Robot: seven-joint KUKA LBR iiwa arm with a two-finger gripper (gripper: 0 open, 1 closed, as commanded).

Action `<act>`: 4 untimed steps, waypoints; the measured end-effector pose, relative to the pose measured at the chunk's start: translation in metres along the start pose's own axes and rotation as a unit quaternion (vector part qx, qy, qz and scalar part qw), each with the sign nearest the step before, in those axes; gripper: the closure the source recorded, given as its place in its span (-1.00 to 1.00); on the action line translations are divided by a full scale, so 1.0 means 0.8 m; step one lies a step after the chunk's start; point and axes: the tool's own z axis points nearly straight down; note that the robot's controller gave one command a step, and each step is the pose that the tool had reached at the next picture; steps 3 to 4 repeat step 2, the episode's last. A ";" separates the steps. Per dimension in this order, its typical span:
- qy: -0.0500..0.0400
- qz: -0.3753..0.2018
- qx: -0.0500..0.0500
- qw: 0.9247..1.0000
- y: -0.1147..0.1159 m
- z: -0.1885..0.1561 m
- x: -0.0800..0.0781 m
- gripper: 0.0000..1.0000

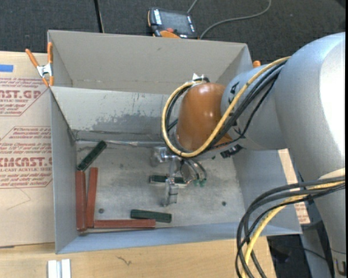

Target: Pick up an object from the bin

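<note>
The arm comes in from the right, its rounded orange wrist cover (198,117) ringed with yellow cables, and the gripper (171,185) hangs low over the middle of the grey metal bin (122,184). A short dark green bar (158,179) sits right at its tip, on the left side. From here I cannot tell whether the gripper is spread or closed on it. A longer dark green flat bar (151,215) lies near the front wall. Three red-brown flat bars (80,198) line the front-left corner.
</note>
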 end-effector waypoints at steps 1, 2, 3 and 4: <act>0.000 0.001 0.000 1.000 -0.002 -0.005 0.000 1.00; -0.006 0.014 0.000 1.000 -0.002 -0.172 -0.034 1.00; -0.006 0.014 0.000 1.000 -0.002 -0.172 -0.034 1.00; -0.006 0.014 0.000 1.000 -0.002 -0.172 -0.034 1.00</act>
